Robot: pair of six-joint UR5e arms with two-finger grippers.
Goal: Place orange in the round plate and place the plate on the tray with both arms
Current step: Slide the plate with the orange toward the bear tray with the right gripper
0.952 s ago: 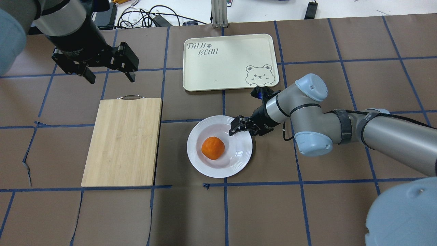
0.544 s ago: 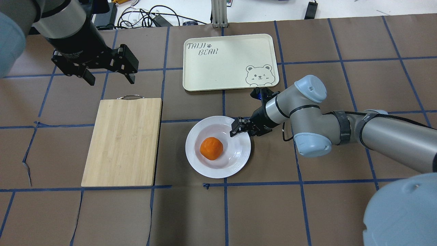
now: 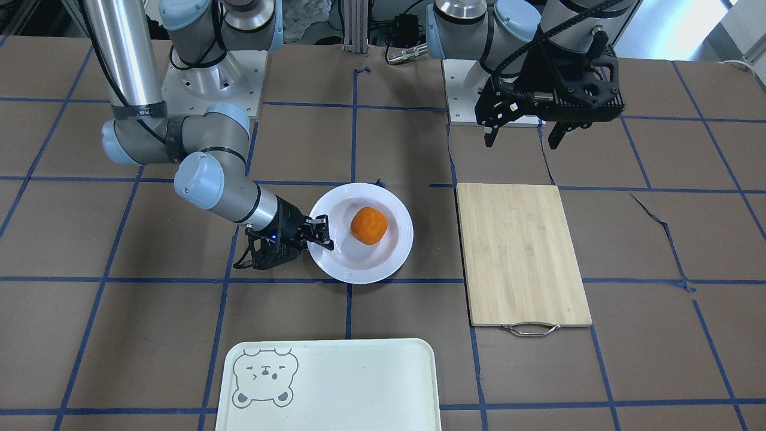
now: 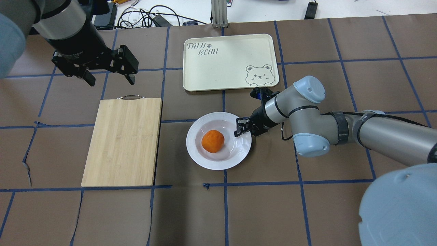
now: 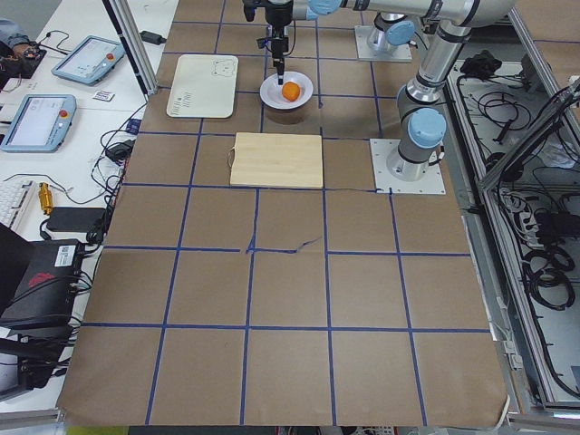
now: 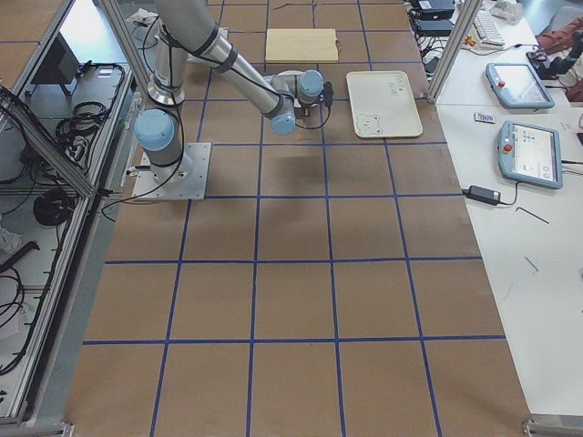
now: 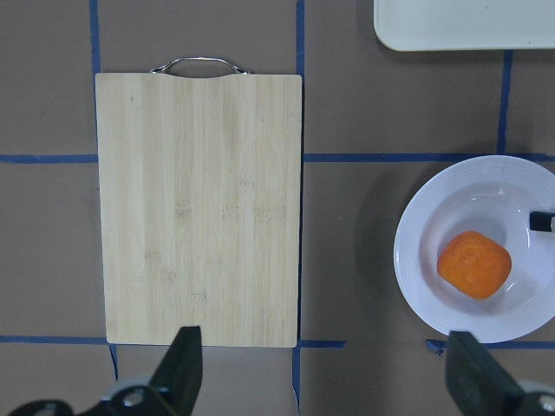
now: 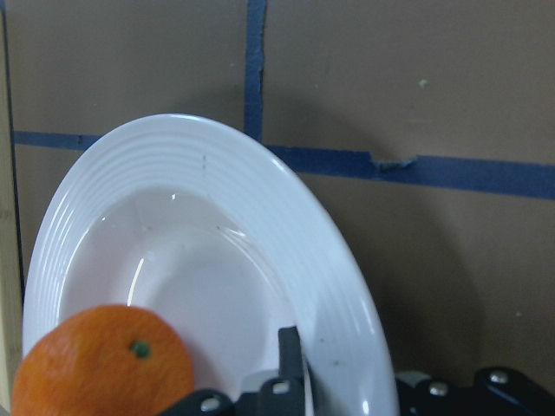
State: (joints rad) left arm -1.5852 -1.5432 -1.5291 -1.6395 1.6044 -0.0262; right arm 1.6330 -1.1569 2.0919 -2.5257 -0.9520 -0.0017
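Note:
The orange (image 4: 212,141) lies in the well of the round plate (image 4: 218,164), which sits mid-table just in front of the tray (image 4: 222,65). My right gripper (image 4: 243,128) comes in low from the right and is shut on the plate's right rim. In the right wrist view one finger (image 8: 290,364) lies over the rim (image 8: 286,225) beside the orange (image 8: 104,364). The left gripper (image 4: 110,79) hangs open and empty above the table behind the cutting board. From the front, the plate (image 3: 359,275) holds the orange (image 3: 368,225), with the right gripper (image 3: 320,236) at its edge.
A wooden cutting board (image 4: 123,141) with a metal handle lies left of the plate. Cables and gear sit on the white surface beyond the table's far edge. The tray (image 3: 335,389) has nothing on it.
The right gripper's fingers have closed on the plate's rim. The plate and orange have shifted slightly toward the tray. The left gripper has hardly moved.

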